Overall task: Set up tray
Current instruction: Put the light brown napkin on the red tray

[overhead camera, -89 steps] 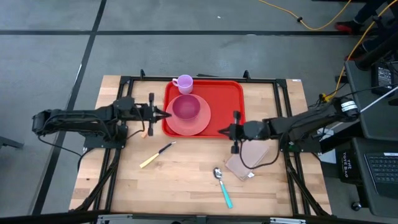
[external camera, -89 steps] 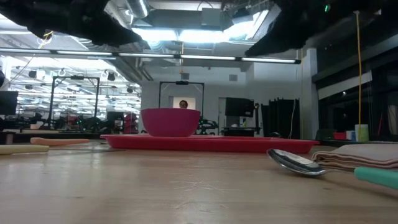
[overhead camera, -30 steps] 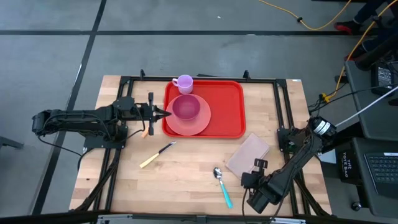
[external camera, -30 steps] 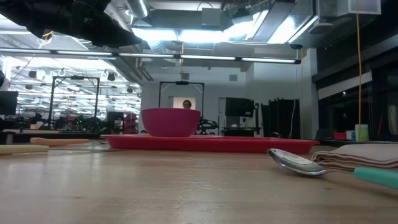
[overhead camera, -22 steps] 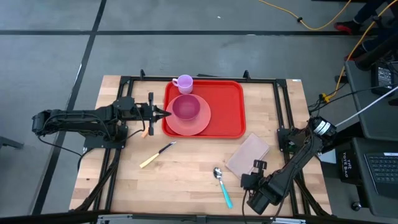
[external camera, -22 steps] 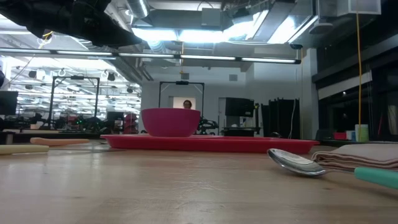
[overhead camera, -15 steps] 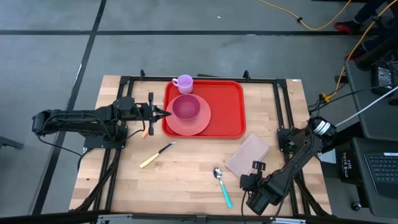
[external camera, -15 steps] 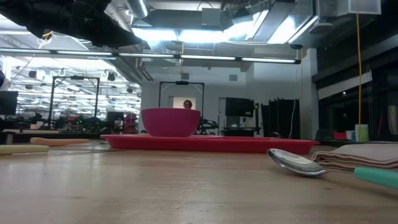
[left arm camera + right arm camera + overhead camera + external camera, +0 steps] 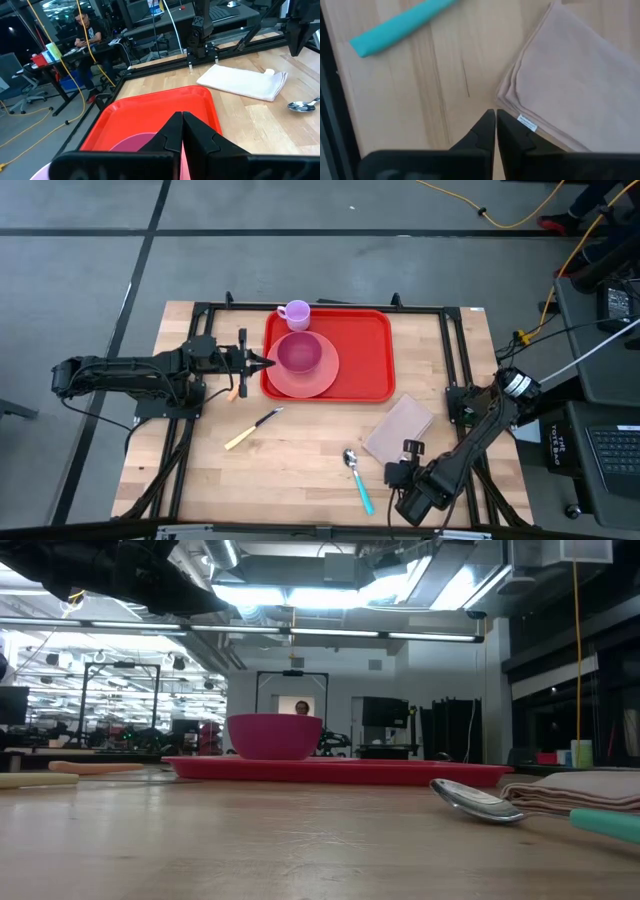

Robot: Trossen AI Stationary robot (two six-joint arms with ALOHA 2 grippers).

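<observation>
The red tray (image 9: 365,350) lies at the far middle of the table, with a salmon-pink plate (image 9: 312,382) on its left half and a magenta bowl (image 9: 298,352) on the plate. A lilac cup (image 9: 295,313) stands at the tray's far left corner. My left gripper (image 9: 268,362) is shut and hovers at the tray's left rim beside the plate; in its wrist view the fingertips (image 9: 181,116) point across the tray (image 9: 200,102). My right gripper (image 9: 407,448) is shut and sits near the table's near right, its tips (image 9: 495,112) just short of the beige napkin's (image 9: 580,75) labelled corner.
A beige folded napkin (image 9: 400,428) lies near the tray's near right corner. A teal-handled spoon (image 9: 358,480) lies beside it, toward the near edge. A yellow-handled knife (image 9: 250,430) and an orange-handled utensil (image 9: 232,392) lie left of the tray. Black frame rails run along the table's sides.
My right arm, which had drawn back from the tray's right rim to the near right corner, has stayed there, its gripper staying shut. The left arm and all objects have kept still.
</observation>
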